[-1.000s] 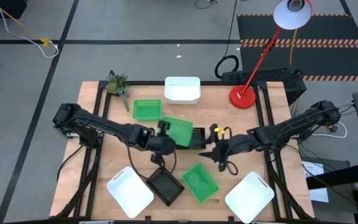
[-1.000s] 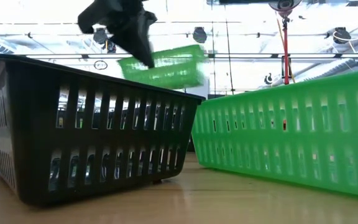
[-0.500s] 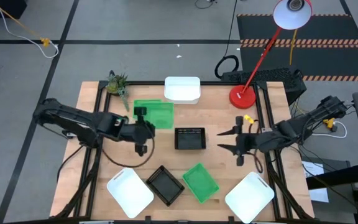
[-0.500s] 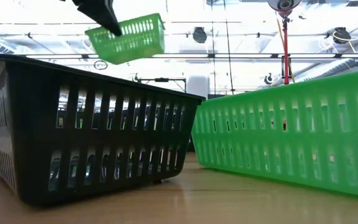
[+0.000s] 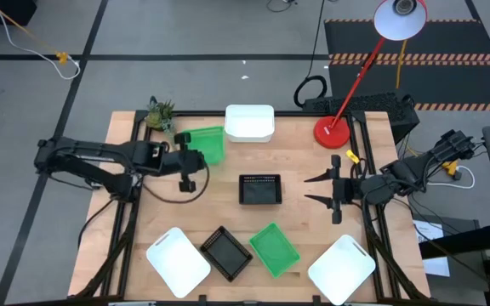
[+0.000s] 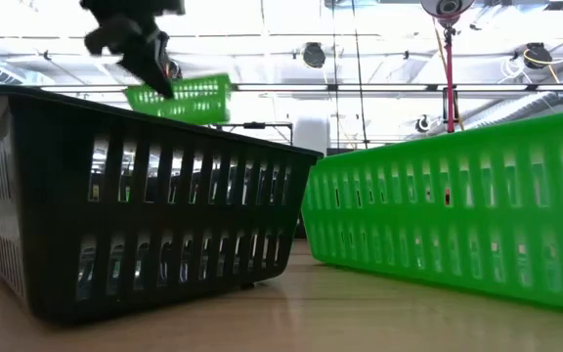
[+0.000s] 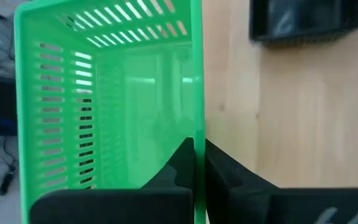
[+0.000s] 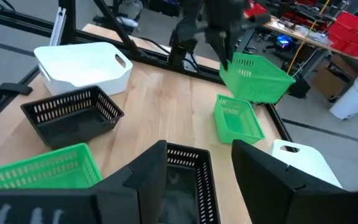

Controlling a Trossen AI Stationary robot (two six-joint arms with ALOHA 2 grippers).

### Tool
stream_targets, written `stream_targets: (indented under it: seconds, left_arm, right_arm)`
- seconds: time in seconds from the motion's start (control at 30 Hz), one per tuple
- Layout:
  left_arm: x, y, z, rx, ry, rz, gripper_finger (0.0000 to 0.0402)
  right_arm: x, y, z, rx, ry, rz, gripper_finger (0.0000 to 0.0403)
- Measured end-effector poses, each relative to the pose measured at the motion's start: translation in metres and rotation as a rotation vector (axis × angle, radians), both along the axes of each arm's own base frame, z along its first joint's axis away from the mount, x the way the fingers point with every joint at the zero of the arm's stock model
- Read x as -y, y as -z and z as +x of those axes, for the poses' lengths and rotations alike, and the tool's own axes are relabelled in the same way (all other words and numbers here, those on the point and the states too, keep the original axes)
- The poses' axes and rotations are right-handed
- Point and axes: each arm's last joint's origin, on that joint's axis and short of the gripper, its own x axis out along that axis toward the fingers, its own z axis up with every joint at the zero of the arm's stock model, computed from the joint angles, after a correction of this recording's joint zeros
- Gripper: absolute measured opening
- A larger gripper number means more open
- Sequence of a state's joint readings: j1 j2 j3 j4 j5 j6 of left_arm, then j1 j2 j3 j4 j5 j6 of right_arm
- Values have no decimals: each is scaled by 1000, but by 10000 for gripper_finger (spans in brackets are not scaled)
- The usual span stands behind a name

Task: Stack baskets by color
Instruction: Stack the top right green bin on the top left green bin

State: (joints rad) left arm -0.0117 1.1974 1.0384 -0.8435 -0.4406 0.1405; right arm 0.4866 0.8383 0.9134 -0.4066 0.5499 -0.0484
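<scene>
Held aloft: a green basket, rim pinched between the closed fingers of the left gripper, tilted above another green basket resting at the worktop's back-left. Best levelled and squared over the lower one before lowering to nest. Close by: white basket, small plant, red lamp base. Farther forward: black baskets, a third green one, two white. Right gripper waiting, fingers wide apart, empty.

Left end effector clamped (raised, seemingly) — right end effector spread.
</scene>
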Motion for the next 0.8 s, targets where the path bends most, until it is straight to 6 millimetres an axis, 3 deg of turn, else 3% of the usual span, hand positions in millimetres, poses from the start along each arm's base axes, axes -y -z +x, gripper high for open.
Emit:
stream_targets:
  seconds: [0.33,0.6,0.8]
  left_arm:
    - [-39,51,-3,-34,-30,-55,14]
    - [-51,69,-8,-35,-14,-69,7]
    - [-53,75,-9,-35,16,-62,27]
  right_arm:
    - [0,-1,0,6,-19,-48,173]
    - [0,-1,1,4,-24,-62,173]
    - [0,-1,1,5,-24,-62,173]
